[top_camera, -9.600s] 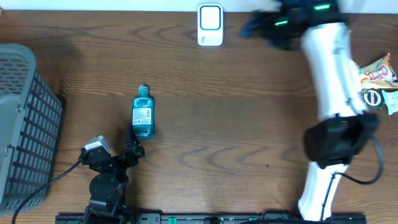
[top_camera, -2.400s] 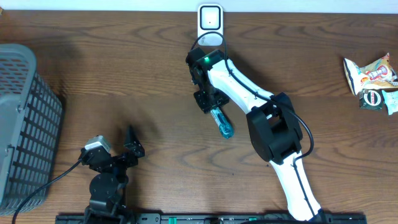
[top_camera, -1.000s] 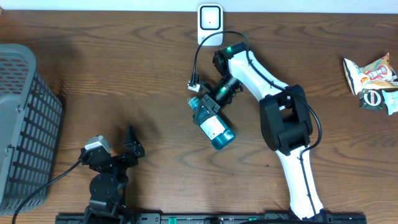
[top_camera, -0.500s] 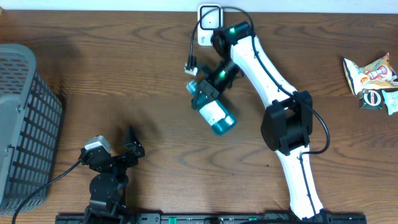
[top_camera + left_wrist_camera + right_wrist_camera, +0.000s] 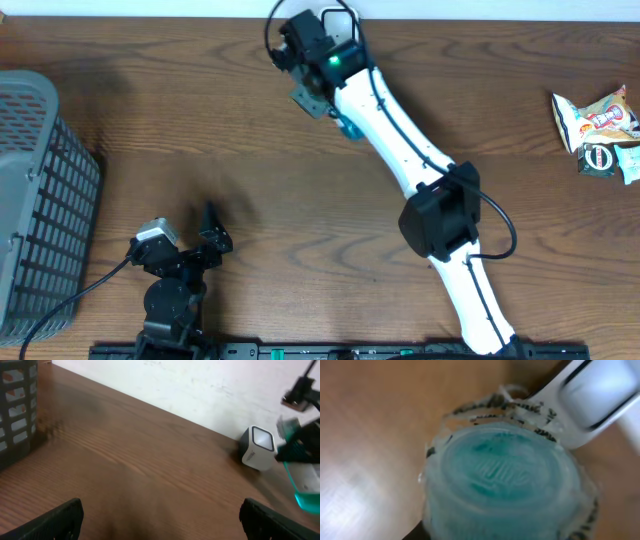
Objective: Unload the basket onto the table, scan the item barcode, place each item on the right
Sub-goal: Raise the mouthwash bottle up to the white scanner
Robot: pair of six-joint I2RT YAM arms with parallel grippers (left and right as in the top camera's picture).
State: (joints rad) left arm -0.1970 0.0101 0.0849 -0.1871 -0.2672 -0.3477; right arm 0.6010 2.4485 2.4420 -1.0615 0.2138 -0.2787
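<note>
Near edge of the worktop point(image 5: 250, 170): left gripper point(image 5: 213, 230) sits low by its base, jaws wide apart, nothing between them; in the left wrist view only bare wood grain shows between the two fingers point(image 5: 55, 522). To the left of these jaws, well apart, stands a grey mesh basket point(image 5: 40, 200) against the worktop's left edge. Ahead of the left jaws and off to their right, far across the worktop, the right arm reaches to the back edge. Right gripper point(image 5: 322, 108): jaws clamped on the teal bottle point(image 5: 505, 477), which is held clear of the wood. The right wrist view looks straight down the bottle's length onto its round embossed end, which fills most of the frame; picture blurred, label text not readable. From overhead the arm covers nearly all of the bottle, with only a sliver of teal showing on the arm's near side. Just beyond the right jaws, the white barcode scanner point(image 5: 257, 447) stands at the back edge against the wall; bottle just beside it, contact cannot be told. Far to the right of the right jaws, well apart, lie some snack packets point(image 5: 600, 130).
</note>
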